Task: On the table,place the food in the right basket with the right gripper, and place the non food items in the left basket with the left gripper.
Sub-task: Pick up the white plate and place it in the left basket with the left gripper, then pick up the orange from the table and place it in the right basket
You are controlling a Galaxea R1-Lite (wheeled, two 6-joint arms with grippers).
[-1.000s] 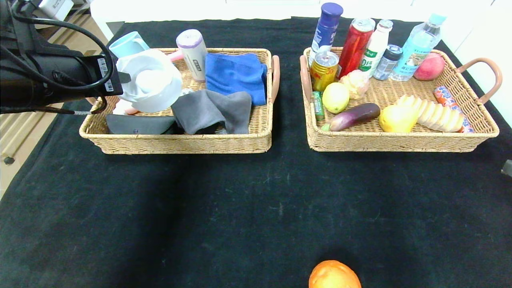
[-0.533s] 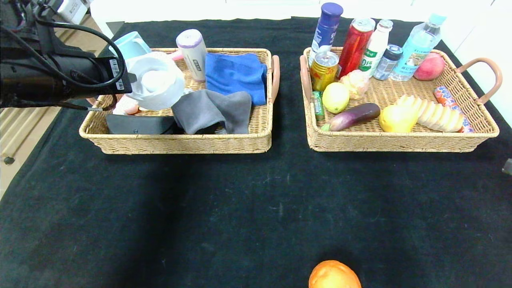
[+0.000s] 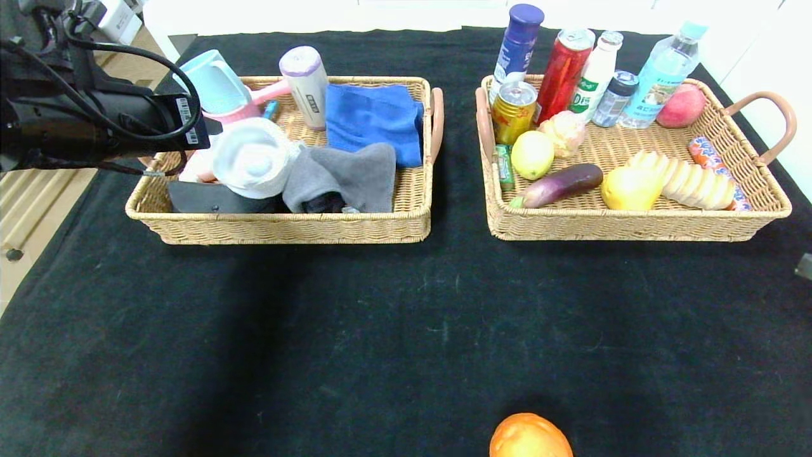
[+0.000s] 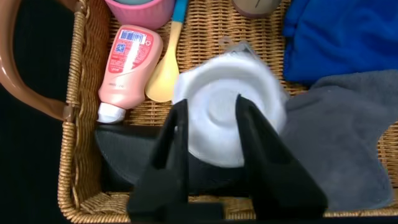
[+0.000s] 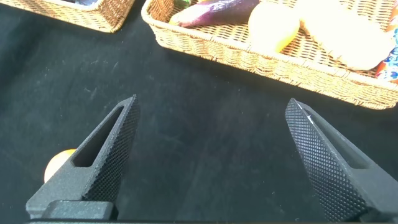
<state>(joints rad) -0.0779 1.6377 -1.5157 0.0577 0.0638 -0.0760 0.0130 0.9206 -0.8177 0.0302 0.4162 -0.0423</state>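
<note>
2 baskets sit toward the table's (image 3: 380, 330) far edge. The left gripper (image 4: 211, 118) hovers over the left basket (image 3: 285, 228), fingers slightly apart, above the white bowl dropping beside the grey towel (image 3: 349, 178). The right gripper (image 5: 211, 130), spread wide, hangs near the orange (image 3: 530, 437) at the near edge. Pear (image 3: 628, 187) and loaf (image 3: 694, 181) lie in the right basket (image 3: 634, 225).

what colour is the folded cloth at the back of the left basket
Blue; the cloth shows best in the head view, behind the grey towel.
</note>
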